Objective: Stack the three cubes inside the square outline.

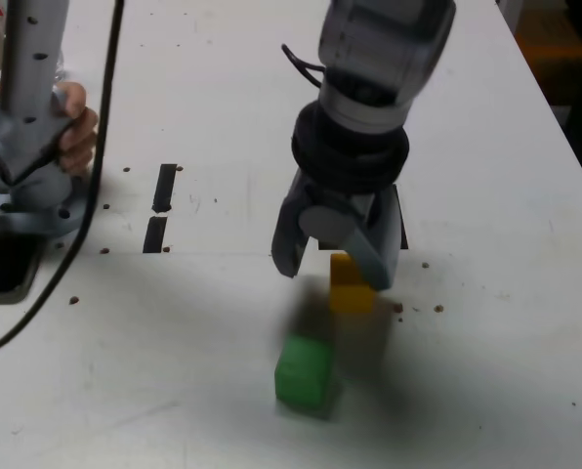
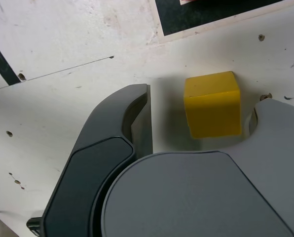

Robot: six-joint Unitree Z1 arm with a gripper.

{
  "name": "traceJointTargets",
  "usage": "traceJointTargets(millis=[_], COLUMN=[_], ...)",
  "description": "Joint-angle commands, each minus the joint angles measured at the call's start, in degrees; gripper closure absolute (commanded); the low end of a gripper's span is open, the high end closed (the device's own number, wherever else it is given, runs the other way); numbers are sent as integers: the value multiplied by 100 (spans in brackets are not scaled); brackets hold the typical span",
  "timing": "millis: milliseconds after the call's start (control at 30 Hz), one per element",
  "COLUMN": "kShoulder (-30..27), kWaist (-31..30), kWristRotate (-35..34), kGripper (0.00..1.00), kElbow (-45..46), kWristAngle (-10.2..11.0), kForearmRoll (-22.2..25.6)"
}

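White tabletop [image 1: 486, 156], scuffed and dotted with small brown specks, carries the whole scene. On it the yellow cube [image 1: 351, 282] sits near the middle, resting flat on the surface, and the wrist view shows it between the 2 jaws of the gripper [image 1: 332, 266] with a clear gap on the side of the darker jaw; on the other side the pale jaw stands very close to it, and contact there cannot be told. The jaws are spread wider than the cube and grip nothing. Just behind the yellow cube, toward the table's far edge, lies the black tape of the square outline [image 2: 196, 12], mostly hidden by the gripper in the exterior view. A pinkish-red sliver shows inside the tape at the wrist picture's edge, too little to identify. The green cube [image 1: 304, 371] stands apart from the yellow one, nearer the table's front edge. Farther off, toward the exterior view's left, 2 short black tape strips [image 1: 160, 207] lie end to end. Beyond them a person's hand [image 1: 76, 127] is behind a grey metal post [image 1: 27, 88] near the table's left edge, with a black cable [image 1: 98, 166] hanging past it.
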Motion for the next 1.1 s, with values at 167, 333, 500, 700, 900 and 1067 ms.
traceJointTargets(millis=[167,333,500,700,900,1067], kShoulder=[216,307,373,407,421,393], kWaist=[10,19,63,98,97,97], kWristRotate=[-5,-1,20,27,21,22], kGripper=[24,24,27,51,72,74], kElbow=[-78,-128,-100,-68,-176,-196], kWristAngle=[-48,-53,-96,-84,20,61], kForearmRoll=[-27,-28,-16,-11,-44,-29])
